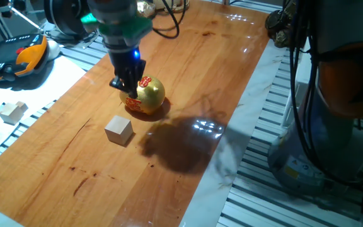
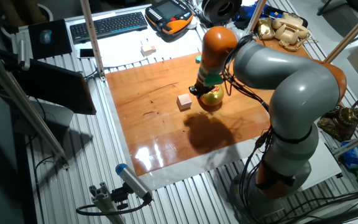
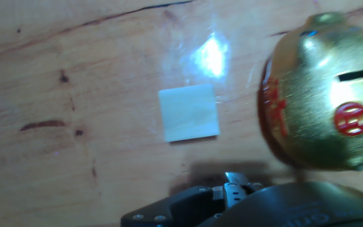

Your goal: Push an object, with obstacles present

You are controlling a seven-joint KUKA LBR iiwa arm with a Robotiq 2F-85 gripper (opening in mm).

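The small pale beige wooden cube (image 1: pixel 119 130) sits on the wooden table (image 1: pixel 188 75), also seen in the other fixed view (image 2: pixel 184 101) and in the middle of the hand view (image 3: pixel 189 113). The shiny golden piggy bank (image 1: pixel 150 96) with red markings stands just behind and to the right of it (image 2: pixel 214 98), filling the right of the hand view (image 3: pixel 323 94). My gripper (image 1: pixel 126 88) hangs high over the table, above and behind the cube. Its black fingers look pressed together and hold nothing. It shows in the other fixed view (image 2: pixel 199 90) too.
A whiter block (image 1: pixel 11 111) lies off the wood at the left, also in the other fixed view (image 2: pixel 146 50). An orange and black pendant (image 1: pixel 19 58) and a keyboard (image 2: pixel 107 25) lie beyond the table. The arm's base (image 2: pixel 284 155) stands at the table's right edge.
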